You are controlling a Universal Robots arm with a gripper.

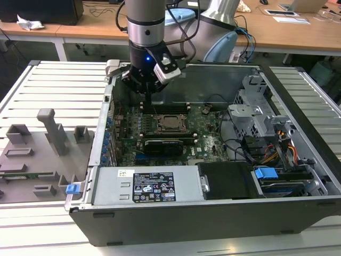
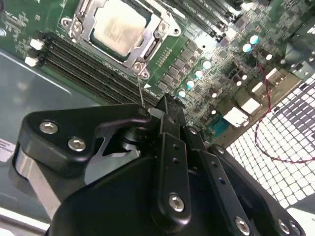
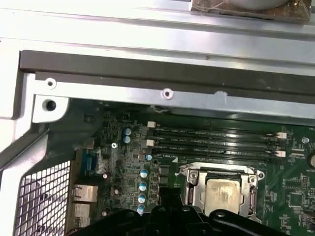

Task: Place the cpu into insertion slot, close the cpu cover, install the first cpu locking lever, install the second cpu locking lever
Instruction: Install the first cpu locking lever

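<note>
**CPU seated, cover down, gripper above the board**

- cpu [image 2: 120,27] sits in the insertion slot [image 3: 191,192], pale metal top facing up; seen in both wrist views and the exterior view.
- cpu cover [image 2: 147,46] lies flat around the chip, framing it; the chip's top shows through the square opening.
- A thin lever wire [image 2: 141,93] runs from the cover's corner toward the gripper in the second wrist view. Can't tell whether it is latched or whether the fingers touch it.
- Socket sits in the green motherboard [image 1: 210,133], just beside the long black memory slots [image 3: 216,142].
- The board lies inside the open computer case [image 1: 298,213], which rests on the slatted table [image 1: 58,90], toward its middle.
- gripper [image 1: 147,97] hangs over the far edge of the board, near the memory slots and short of the socket. fingers [image 2: 170,115] look drawn together, nothing visibly clamped between them.
- Grey fixture tray [image 1: 32,154] lies on the table at the exterior view's left, right beside the case.
</note>
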